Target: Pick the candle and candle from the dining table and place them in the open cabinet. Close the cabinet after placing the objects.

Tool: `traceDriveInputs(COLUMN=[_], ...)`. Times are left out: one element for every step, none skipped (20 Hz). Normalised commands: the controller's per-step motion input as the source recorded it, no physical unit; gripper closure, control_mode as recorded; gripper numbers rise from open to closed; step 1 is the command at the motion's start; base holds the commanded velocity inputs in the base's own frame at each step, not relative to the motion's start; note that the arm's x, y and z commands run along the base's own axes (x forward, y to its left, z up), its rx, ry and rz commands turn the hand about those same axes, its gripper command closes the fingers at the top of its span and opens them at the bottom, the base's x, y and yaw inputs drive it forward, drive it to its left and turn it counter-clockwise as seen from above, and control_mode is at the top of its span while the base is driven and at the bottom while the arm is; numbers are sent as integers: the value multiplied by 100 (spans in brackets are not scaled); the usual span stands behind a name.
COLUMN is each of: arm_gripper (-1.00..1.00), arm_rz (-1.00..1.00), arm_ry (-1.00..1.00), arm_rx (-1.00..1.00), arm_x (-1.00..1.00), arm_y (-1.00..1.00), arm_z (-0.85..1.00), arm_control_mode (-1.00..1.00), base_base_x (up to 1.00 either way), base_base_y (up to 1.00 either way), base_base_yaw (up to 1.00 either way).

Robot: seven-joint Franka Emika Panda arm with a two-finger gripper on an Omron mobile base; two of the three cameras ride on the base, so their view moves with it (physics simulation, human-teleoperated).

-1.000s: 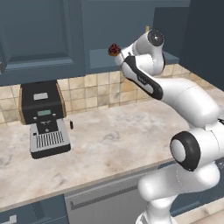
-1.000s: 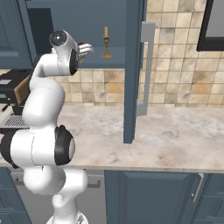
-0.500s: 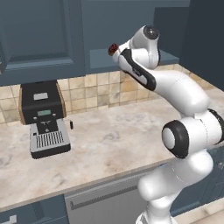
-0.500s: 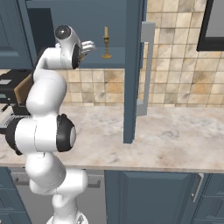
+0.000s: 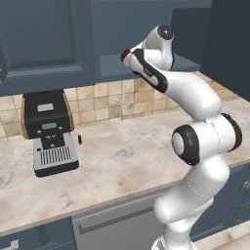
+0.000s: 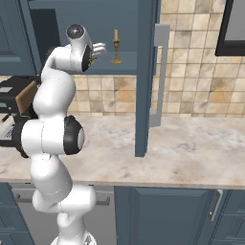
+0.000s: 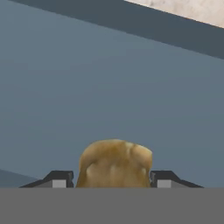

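My gripper (image 7: pixel 111 180) is shut on the squat yellow-gold candle (image 7: pixel 114 162), which sits between the two dark fingertips (image 7: pixel 59 178). From the right base, the gripper (image 6: pixel 99 50) is raised at the opening of the dark blue-grey wall cabinet (image 6: pixel 72 19), just left of the thin cream candle on its brass candlestick (image 6: pixel 116 47), which stands on the cabinet shelf. The cabinet door (image 6: pixel 146 72) hangs open with its silver bar handle (image 6: pixel 160 76) facing out. From the left base, a small dark red bit shows at the gripper (image 5: pixel 127 53). The dining table is out of view.
A black and silver coffee machine (image 5: pixel 49 132) stands on the beige stone counter (image 5: pixel 122 156) at the left, against the tiled wall. Blue-grey drawer fronts (image 6: pixel 167 210) run below the counter. The open door edge juts out over the counter to the arm's right.
The arm's lower links have swung more upright and its shoulder has turned. The gripper with the candle has crept slightly toward the cabinet shelf and stays shut.
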Motion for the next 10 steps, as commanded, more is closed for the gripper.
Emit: traceDriveInputs(arm_gripper=[100, 100, 100, 100, 100, 100, 100, 100, 100, 100], arm_rz=[3, 3, 3, 3, 3, 3, 3, 3, 3, 3], arm_ry=[0, 1, 1, 0, 0, 1, 0, 1, 1, 0], arm_rx=[0, 0, 0, 0, 0, 0, 0, 0, 0, 0], arm_x=[46, 48, 46, 46, 44, 45, 41, 39, 38, 33], arm_y=[1, 1, 2, 2, 4, 2, 3, 5, 5, 7], arm_z=[-31, -31, -31, -31, -30, -31, -31, -31, -33, -30], arm_control_mode=[-100, -100, -100, -100, -100, -100, -100, -100, -100, -100], base_base_x=[0, 0, 0, 0, 0, 0, 0, 0, 0, 0], base_base_y=[0, 0, 0, 0, 0, 0, 0, 0, 0, 0], base_base_yaw=[0, 0, 0, 0, 0, 0, 0, 0, 0, 0])
